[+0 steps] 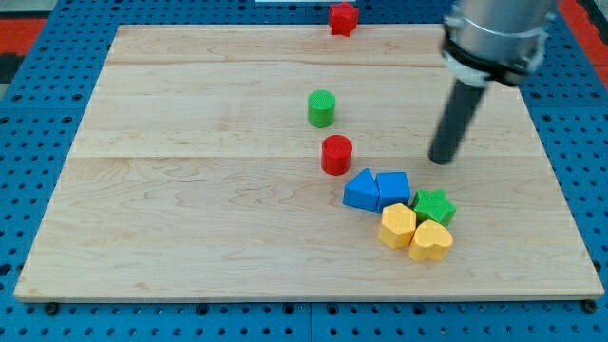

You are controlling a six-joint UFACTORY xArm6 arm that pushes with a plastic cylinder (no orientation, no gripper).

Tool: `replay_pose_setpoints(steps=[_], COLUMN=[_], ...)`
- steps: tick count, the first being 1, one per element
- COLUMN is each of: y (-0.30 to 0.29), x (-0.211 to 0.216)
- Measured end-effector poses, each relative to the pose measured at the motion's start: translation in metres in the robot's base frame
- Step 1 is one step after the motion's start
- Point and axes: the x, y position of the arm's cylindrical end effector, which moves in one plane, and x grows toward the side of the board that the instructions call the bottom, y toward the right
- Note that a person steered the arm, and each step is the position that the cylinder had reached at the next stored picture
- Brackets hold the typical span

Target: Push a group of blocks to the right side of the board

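Note:
My tip (441, 160) rests on the wooden board (190, 218), right of centre. It stands up and to the right of a cluster of blocks, apart from them. The cluster holds a blue triangular block (360, 189), a blue cube-like block (393, 188), a green star (434, 206), a yellow hexagon (397, 225) and a yellow heart (431, 241), all close together. A red cylinder (336, 154) stands just up-left of the cluster. A green cylinder (322, 108) stands above it. A red block (343, 18) sits at the board's top edge.
The board lies on a blue perforated table (38, 114). The arm's grey body (494, 33) hangs over the view's upper right.

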Motion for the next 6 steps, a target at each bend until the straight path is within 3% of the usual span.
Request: replay_pose_setpoints(steps=[1, 2, 3, 5, 6], y=[-0.090, -0.108, -0.091, -0.036, -0.037], x=[0.001, 0.022, 0.062, 0.064, 0.066])
